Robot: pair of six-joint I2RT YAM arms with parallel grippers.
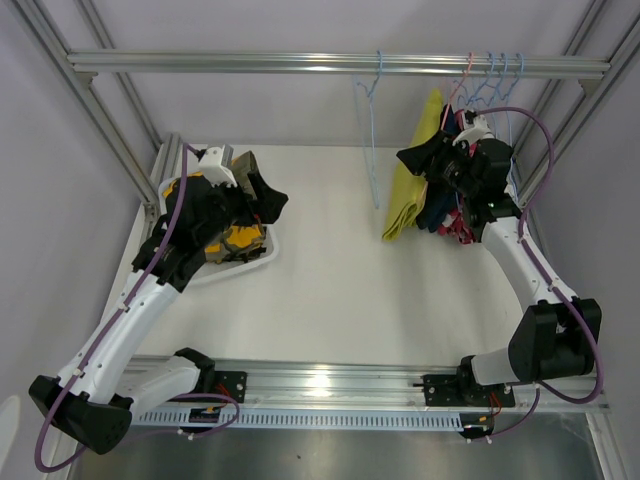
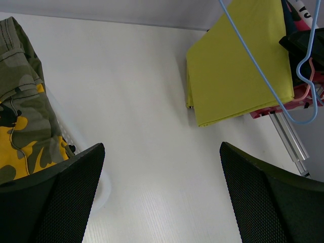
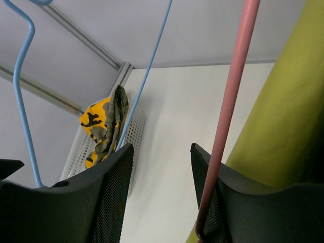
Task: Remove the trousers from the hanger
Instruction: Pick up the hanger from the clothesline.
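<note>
White basket (image 1: 252,268) holds camouflage trousers (image 2: 20,131); left jaws gape empty, right jaws parted beside pink hanger (image 3: 233,101).

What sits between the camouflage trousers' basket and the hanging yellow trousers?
Top view: one empty blue hanger beside the yellow trousers; otherwise bare white table.

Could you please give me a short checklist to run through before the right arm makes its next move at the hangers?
1. Left gripper open, holding nothing: ok.
2. Camouflage trousers lying in the white basket: ok.
3. Yellow trousers off the rail: not ok, they hang there beside the darker pairs.
4. Right gripper jaws apart, nothing between them: ok.
5. Pink hanger clear of the right gripper: cannot tell, it crosses in front of one finger in the right wrist view.
</note>
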